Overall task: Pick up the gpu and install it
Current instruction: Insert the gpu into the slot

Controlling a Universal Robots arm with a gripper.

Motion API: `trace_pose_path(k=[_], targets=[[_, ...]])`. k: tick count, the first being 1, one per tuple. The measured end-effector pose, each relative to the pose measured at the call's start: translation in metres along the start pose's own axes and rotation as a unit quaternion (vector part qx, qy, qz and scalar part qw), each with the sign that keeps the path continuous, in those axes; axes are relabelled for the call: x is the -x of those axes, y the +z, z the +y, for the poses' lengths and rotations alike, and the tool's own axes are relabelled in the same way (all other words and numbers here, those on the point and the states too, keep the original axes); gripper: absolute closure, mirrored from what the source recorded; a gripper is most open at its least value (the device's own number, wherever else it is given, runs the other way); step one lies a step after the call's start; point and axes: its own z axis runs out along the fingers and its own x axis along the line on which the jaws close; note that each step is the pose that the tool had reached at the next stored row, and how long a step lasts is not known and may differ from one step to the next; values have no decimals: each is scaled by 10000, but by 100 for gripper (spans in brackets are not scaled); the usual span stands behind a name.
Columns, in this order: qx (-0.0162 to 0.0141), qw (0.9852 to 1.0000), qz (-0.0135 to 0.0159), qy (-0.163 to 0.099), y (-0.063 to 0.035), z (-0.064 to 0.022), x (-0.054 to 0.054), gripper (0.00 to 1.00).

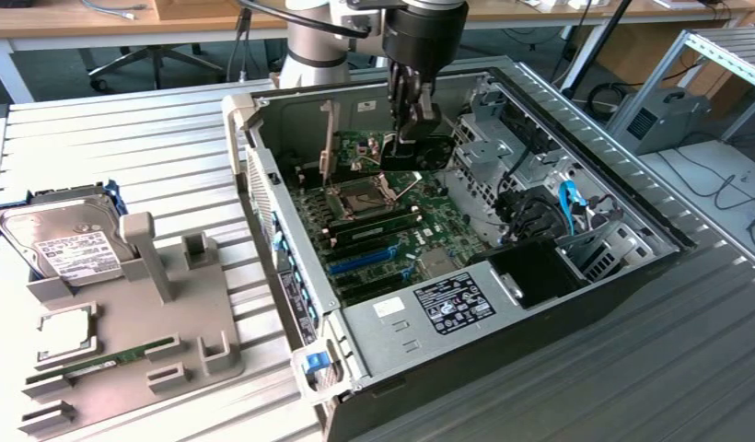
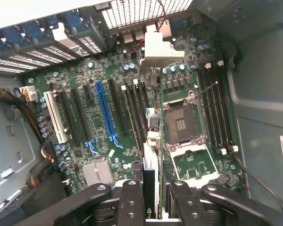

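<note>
The gpu (image 1: 409, 155) hangs over the far part of the open computer case (image 1: 623, 276), with my gripper (image 1: 414, 129) shut on it from above. Its green board and black cooler show just below the fingers. In the wrist view the gpu (image 2: 150, 160) appears edge-on, running from between my two black fingers (image 2: 132, 202) out to its silver end bracket (image 2: 158, 47) by the case's rear wall. It is held above the green motherboard (image 2: 85, 84), between the expansion slots and the CPU socket (image 2: 181, 125). I cannot tell whether its edge touches a slot.
A long blue slot (image 2: 106, 113) and several black slots lie beside the card. Cable bundles (image 2: 19, 117) sit at the case's side. Outside the case, a grey fixture (image 1: 132, 368) holds a hard drive (image 1: 64, 244), a RAM stick (image 1: 108, 357) and a CPU (image 1: 64, 330).
</note>
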Motion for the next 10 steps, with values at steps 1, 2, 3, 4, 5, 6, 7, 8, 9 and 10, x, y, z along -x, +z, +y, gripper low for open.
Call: trace_pose_path(k=[1, 2, 3, 4, 5, 6, 7, 8, 9, 10], targets=[[0, 10000, -1, -12, 0, 0, 0, 74], [0, 10000, -2, -25, 0, 0, 0, 74], [0, 10000, -2, -36, 0, 0, 0, 74], [1, 10000, -2, -49, 0, 0, 0, 74], [1, 10000, -3, -61, 0, 0, 0, 74], [1, 10000, -4, -73, 0, 0, 0, 74], [1, 10000, -4, -85, 0, 0, 0, 74], [1, 10000, -5, -98, 0, 0, 0, 74], [1, 9999, -5, -108, 0, 0, 0, 74], [2, 9999, -6, -122, 0, 0, 0, 74]])
